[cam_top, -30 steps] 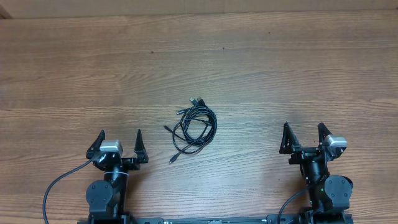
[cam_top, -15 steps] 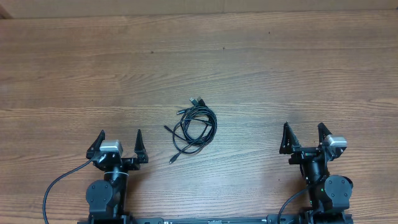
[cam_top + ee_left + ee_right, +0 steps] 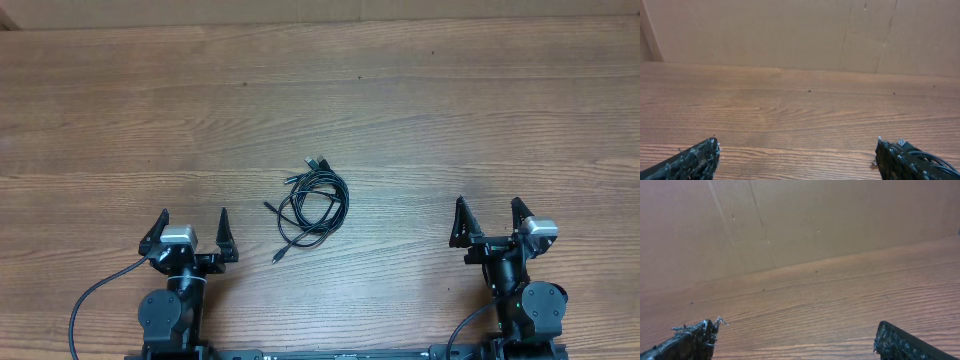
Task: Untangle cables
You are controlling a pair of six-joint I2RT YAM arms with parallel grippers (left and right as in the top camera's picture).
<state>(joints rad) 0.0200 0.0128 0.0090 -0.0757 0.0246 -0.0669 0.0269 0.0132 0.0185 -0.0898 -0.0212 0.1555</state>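
The cables lie in one tangled black coil at the middle of the wooden table, with small plugs sticking out at the top and lower left. My left gripper is open and empty at the near left, well apart from the coil. My right gripper is open and empty at the near right. In the left wrist view my left gripper has its fingers spread wide over bare wood, and a bit of the cables shows behind the right finger. In the right wrist view my right gripper frames bare wood only.
The wooden table spreads wide on all sides of the coil. A brown cardboard wall stands along the table's far edge. Thick black arm cables hang by the arm bases at the near edge.
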